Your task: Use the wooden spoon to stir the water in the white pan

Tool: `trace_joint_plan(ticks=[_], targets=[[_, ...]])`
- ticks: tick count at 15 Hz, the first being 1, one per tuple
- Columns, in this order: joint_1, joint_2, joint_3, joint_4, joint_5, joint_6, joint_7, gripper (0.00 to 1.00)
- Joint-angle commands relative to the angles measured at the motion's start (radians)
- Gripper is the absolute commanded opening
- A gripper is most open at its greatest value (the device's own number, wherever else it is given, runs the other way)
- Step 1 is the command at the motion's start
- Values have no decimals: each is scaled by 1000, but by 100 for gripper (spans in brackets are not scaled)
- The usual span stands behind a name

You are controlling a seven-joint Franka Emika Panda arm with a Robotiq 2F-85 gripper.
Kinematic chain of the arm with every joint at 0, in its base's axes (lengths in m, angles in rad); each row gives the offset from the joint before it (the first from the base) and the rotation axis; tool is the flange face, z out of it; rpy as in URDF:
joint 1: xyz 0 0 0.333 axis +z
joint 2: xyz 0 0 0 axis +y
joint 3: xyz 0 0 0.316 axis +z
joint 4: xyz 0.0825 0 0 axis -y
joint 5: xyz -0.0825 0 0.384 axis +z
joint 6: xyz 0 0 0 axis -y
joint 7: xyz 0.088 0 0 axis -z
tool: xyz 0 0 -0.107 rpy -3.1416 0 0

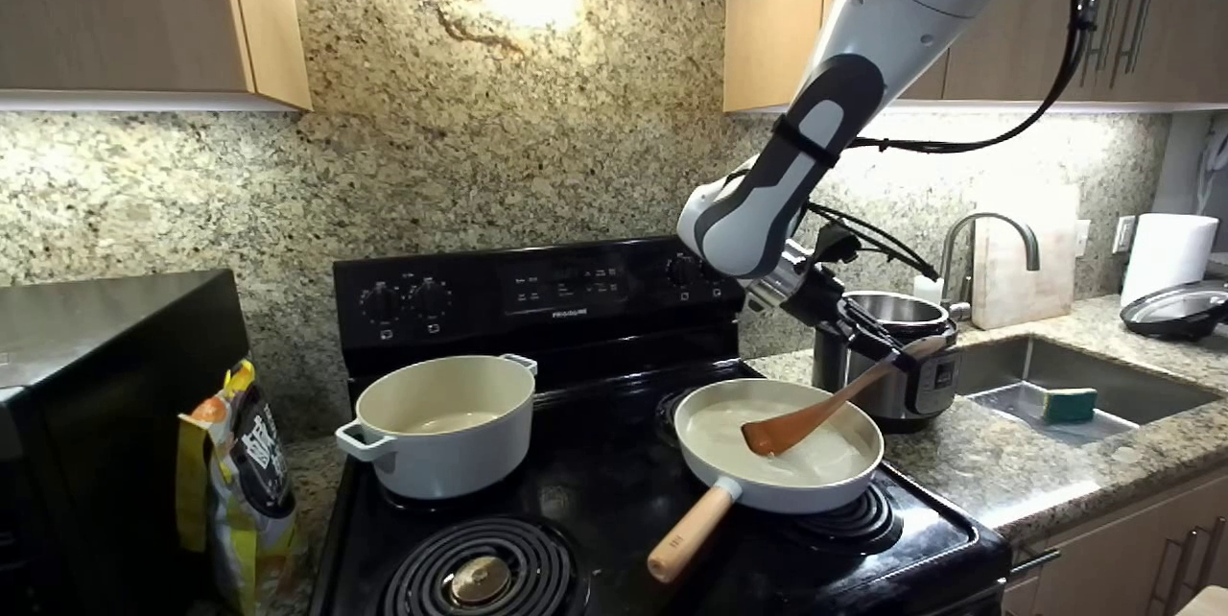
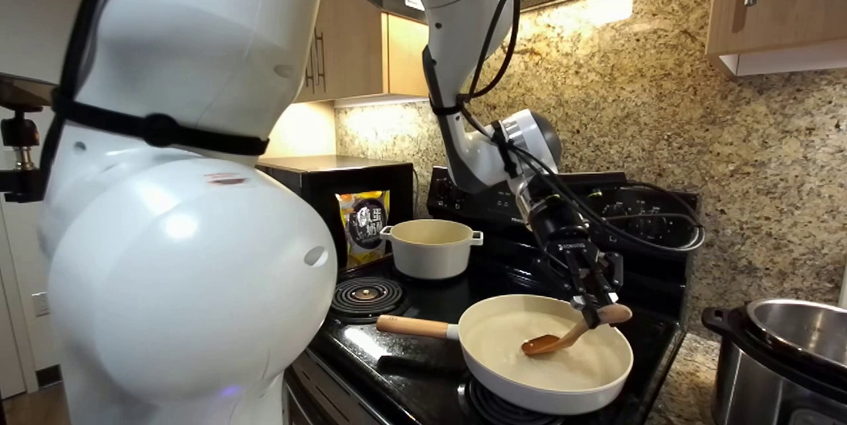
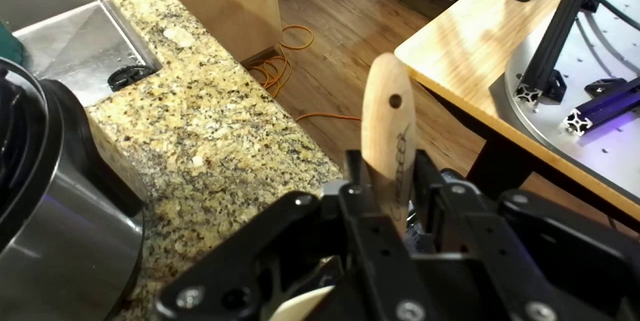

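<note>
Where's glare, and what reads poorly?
Both exterior views: bright patch high on the granite backsplash; in an exterior view: white streak on the black stovetop; wrist view: pale sheen on the wooden tabletop, lettering on the wooden spoon hard to read.

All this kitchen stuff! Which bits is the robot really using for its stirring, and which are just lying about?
For the job:
wooden spoon
gripper, shut on its handle
white pan
water in it, only faintly visible

Just lying about:
two-handled pot
steel cooker
printed bag
sponge
paper towel roll
lid
</note>
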Motion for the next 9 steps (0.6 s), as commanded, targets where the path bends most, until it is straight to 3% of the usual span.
trace_joint_plan(ticks=[1, 9], targets=[[22, -21, 25, -40, -30, -3, -30, 7], [28, -59, 36, -125, -62, 3, -21, 7]])
